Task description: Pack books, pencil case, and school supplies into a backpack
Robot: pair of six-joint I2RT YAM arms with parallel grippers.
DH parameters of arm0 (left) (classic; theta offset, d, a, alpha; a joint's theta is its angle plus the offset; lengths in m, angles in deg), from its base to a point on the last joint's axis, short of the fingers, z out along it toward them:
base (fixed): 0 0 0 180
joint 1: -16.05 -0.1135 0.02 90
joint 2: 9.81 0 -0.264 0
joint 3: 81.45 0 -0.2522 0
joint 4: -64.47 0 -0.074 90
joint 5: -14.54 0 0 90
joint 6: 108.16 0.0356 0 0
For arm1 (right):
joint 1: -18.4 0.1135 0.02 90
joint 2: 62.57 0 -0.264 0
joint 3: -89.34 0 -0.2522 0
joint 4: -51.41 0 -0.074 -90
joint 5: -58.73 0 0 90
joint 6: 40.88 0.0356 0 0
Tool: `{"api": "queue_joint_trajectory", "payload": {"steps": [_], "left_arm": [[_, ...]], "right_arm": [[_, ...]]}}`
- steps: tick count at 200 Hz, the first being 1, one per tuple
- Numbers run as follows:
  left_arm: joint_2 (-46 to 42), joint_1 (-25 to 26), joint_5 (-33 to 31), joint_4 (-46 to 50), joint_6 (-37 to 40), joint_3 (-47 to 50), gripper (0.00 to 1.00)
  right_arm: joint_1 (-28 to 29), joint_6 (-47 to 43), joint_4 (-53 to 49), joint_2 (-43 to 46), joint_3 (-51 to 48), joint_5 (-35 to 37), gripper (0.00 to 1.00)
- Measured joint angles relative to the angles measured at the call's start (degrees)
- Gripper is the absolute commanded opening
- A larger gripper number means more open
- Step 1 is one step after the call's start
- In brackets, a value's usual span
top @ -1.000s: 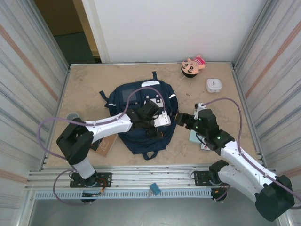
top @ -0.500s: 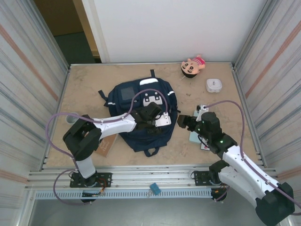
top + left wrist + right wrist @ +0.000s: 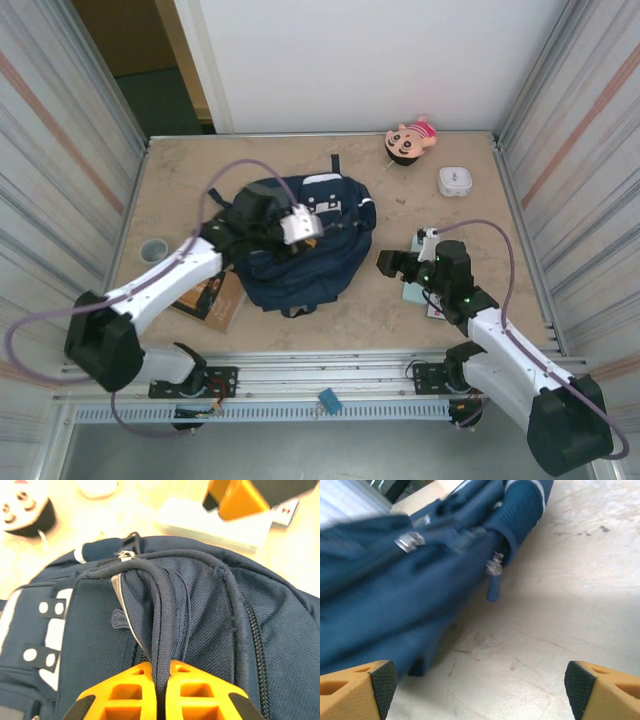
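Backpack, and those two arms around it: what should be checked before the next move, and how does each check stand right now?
1. Left gripper holding the backpack: ok, shut on a dark corded edge.
2. Right gripper free: ok, open and empty above bare table.
3. Backpack opening wide enough: cannot tell. A zip pull shows, but no gap does.
4. Book ready to pick: ok, flat on the table beside the backpack.
5. Pencil case ready to pick: not ok, the right arm lies over part of it.
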State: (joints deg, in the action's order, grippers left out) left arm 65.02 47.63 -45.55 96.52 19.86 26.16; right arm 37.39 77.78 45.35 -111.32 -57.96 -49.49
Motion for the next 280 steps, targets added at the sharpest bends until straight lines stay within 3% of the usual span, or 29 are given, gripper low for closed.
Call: {"api": "queue_joint_trajectory", "payload": {"steps": [21, 50, 132, 168, 198, 228, 280], "left_arm": [[-3.6, -5.5, 7.3, 1.2, 1.1, 0.0, 0.00], [-4.6, -8.5, 13.5, 3.9, 3.2, 0.0, 0.00], [-4.6, -9.4, 18.1, 7.8, 5.7, -0.1, 0.00], [-4.6, -9.5, 18.1, 6.6, 5.2, -0.1, 0.00], [-4.6, -10.3, 18.7, 5.0, 4.2, -0.1, 0.00], [-4.6, -10.4, 14.9, 2.4, 0.8, -0.1, 0.00], [-4.3, -7.3, -1.4, 0.3, -4.0, -0.1, 0.00]], "right_arm": [[0.0, -4.2, 0.3, -3.0, 1.0, -3.0, 0.82], [0.0, -9.9, 2.4, -6.5, 2.6, -7.3, 0.79], [0.9, -26.8, 9.3, -21.0, 6.8, -10.3, 0.66], [0.9, -30.5, 12.4, -26.4, 8.5, -12.0, 0.45], [0.8, -31.6, 13.8, -28.8, 9.2, -12.9, 0.11], [0.1, -32.5, 12.7, -28.2, 10.7, -14.6, 0.00], [0.2, -33.7, 3.9, -22.0, 13.1, -17.0, 0.00]]}}
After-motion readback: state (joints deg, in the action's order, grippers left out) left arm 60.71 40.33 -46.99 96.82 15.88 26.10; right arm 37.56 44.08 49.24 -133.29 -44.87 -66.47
